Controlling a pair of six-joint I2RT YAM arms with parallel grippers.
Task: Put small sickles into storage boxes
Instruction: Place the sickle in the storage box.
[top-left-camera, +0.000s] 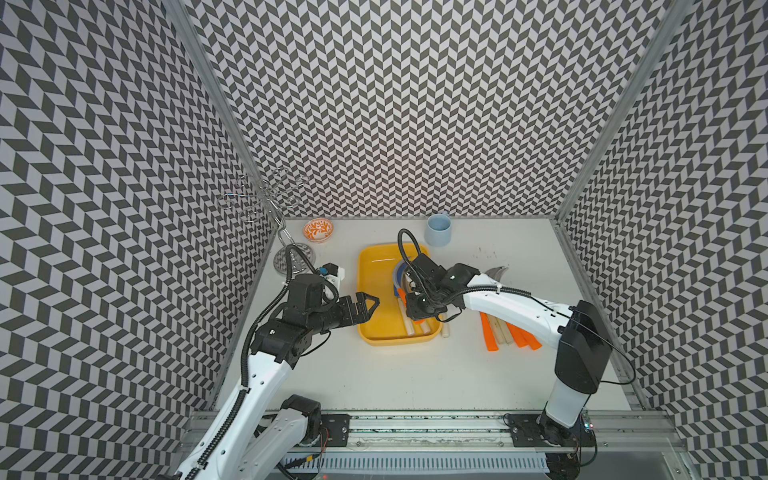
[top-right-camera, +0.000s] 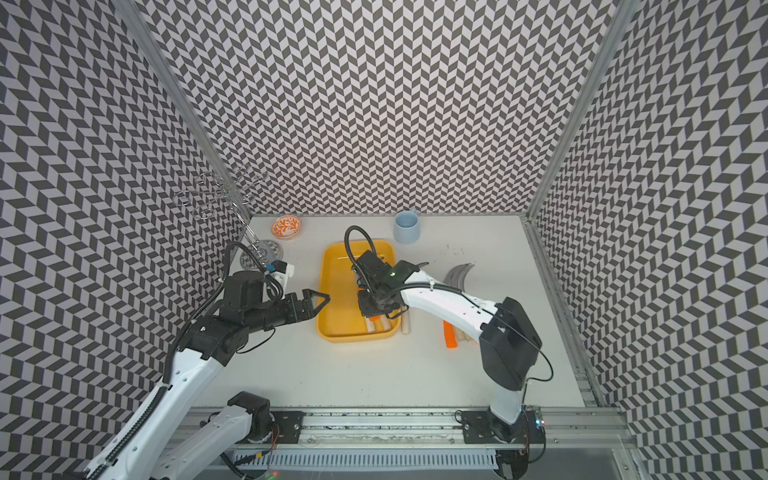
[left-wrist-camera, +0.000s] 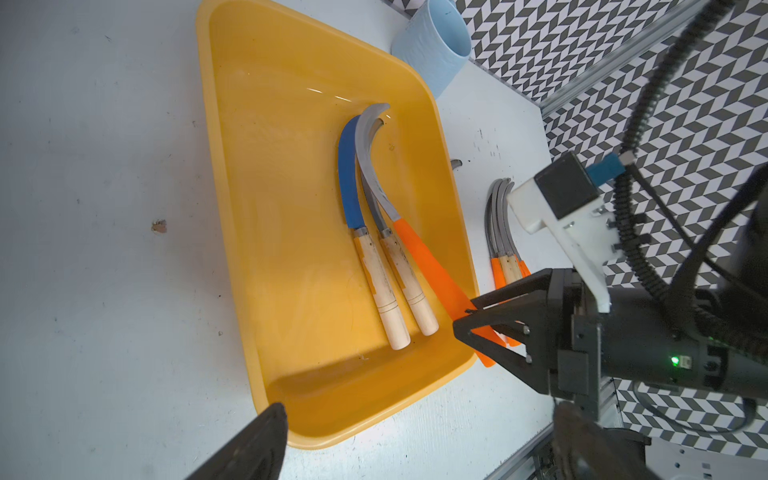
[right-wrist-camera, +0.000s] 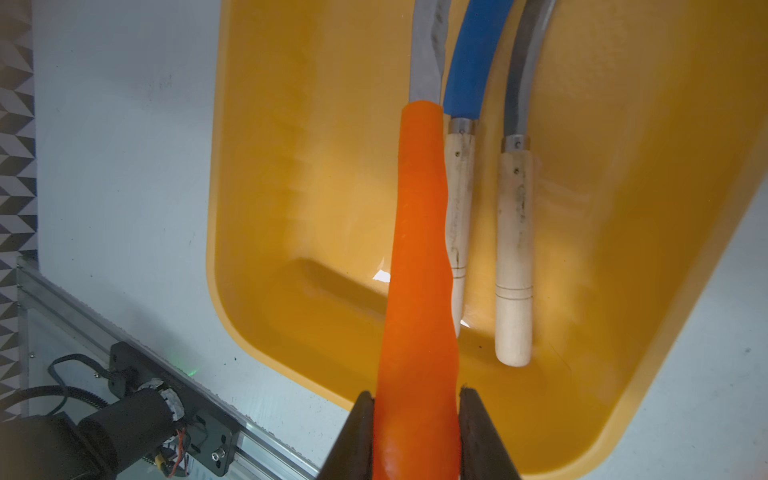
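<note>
The white desk (top-left-camera: 415, 374) filled the floor of the patterned enclosure, and both arms reached in over it from the rail at the near edge. The yellow tray (top-left-camera: 376, 291) lay lengthwise near the middle of the desk, between the two arms.

The right hand (right-wrist-camera: 415, 399) hung over the tray's near right part, its fingers pressed onto the butt end of the orange-handled sickle (right-wrist-camera: 419, 249) and pinching it from both sides. In the left wrist view that sickle's handle (left-wrist-camera: 424, 262) slanted up across the tray's side rim (left-wrist-camera: 453, 174) to the right hand (left-wrist-camera: 469, 316), and its grey blade crossed above another blade inside the tray; whether it touched anything there I could not tell. The left hand (top-left-camera: 372, 301) hovered at the tray's left rim, its fingers spread and holding nothing.

Two sickles lay flat in the tray, side by side with their pale wooden handles just beside each other: the blue-bladed sickle (left-wrist-camera: 349, 178) and the grey-bladed sickle (left-wrist-camera: 405, 282). A lone sickle (top-left-camera: 444, 330) with a wooden handle lay on the desk just outside the tray's right rim. Farther right, partly under the right arm, the loose sickles (top-left-camera: 511, 332) were bunched together, orange and pale handles nearest, grey blades (top-right-camera: 459, 278) curving away.

At the back stood a pale blue cup (top-left-camera: 438, 230), a wire stand (top-left-camera: 291, 257) and a small orange-patterned bowl (top-left-camera: 318, 230).
</note>
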